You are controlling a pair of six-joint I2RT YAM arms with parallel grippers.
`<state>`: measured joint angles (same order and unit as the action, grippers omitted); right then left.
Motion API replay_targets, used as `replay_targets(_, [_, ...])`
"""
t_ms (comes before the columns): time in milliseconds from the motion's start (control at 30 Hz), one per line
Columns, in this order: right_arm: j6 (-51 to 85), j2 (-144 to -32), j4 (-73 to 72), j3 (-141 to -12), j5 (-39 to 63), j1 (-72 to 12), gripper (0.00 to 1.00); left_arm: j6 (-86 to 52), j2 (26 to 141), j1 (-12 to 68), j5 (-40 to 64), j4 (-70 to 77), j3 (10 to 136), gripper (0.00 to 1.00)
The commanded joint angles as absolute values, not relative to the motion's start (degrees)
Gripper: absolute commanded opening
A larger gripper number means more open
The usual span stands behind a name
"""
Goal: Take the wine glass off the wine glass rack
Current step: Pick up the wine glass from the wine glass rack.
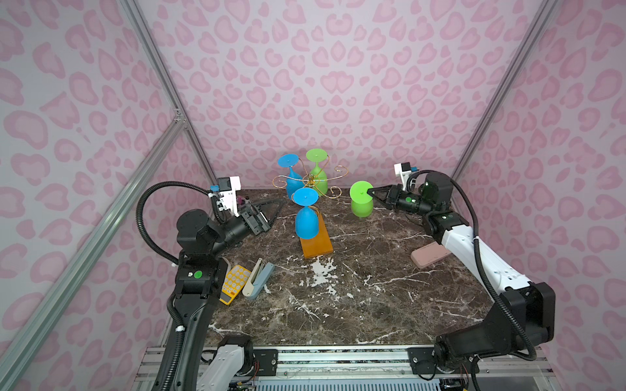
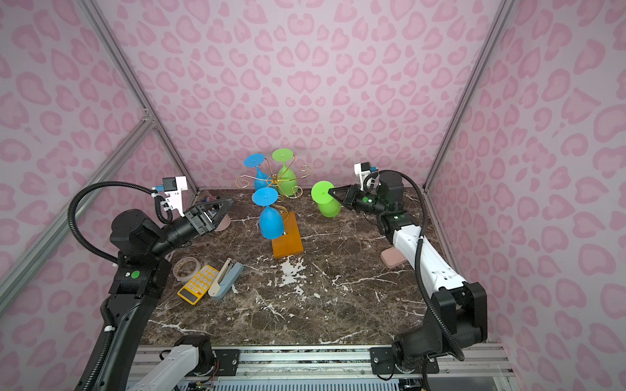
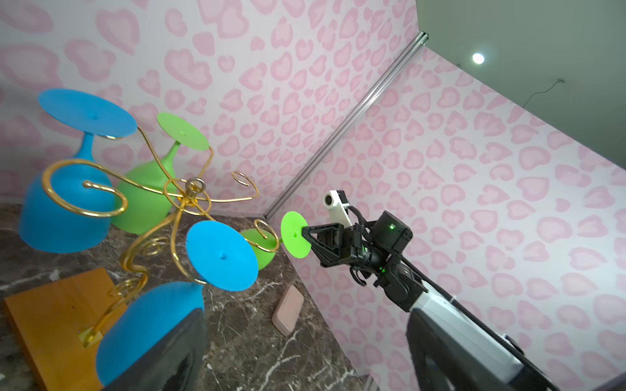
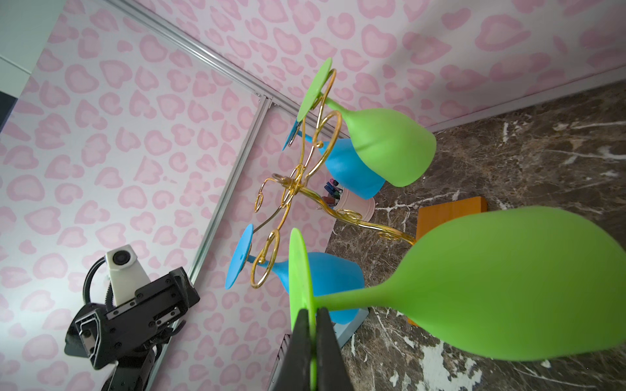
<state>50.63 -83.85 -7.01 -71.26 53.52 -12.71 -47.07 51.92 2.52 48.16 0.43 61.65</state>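
PICKED: The right gripper [image 1: 368,192] is clamped on the foot of a green glass [image 1: 361,205], whose bowl hangs below its fingertips. The glass is held just beside the gold rack [image 1: 310,180], apart from its scroll arms. Three other glasses [image 1: 306,221] hang on the rack. Beyond the rack the left gripper [image 1: 280,203] waits with jaws spread wide, holding nothing.

Marble table [image 1: 355,304]: wine glass rack [image 1: 318,247], calculator [image 1: 233,282], stapler [image 1: 259,279], pink case [image 1: 428,257].
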Motion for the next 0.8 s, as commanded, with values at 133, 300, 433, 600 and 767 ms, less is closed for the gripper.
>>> replay_targets(133, [39.8,-79.8,-3.9,-68.9,56.5,-12.9,0.00,-53.9,54.1,11.2,54.3,0.8,60.9,0.90])
replay_targets(300, [38.5,-76.6,-3.5,-65.1,57.0,-13.3,0.00,-54.7,53.6,17.4,51.2,0.0,55.9,0.85])
replay_targets(433, [38.4,-74.7,-2.6,-62.9,58.2,-15.1,0.00,-54.5,52.5,20.5,47.3,-1.0,52.5,0.82])
replay_targets(600, [32.1,-72.5,5.4,-64.0,59.0,-19.0,0.00,-55.3,52.8,23.0,44.3,-0.6,50.2,0.76])
replay_targets(767, [29.4,-71.2,9.0,-63.1,57.6,-21.8,0.00,-55.8,54.3,25.7,43.6,0.7,49.6,0.74])
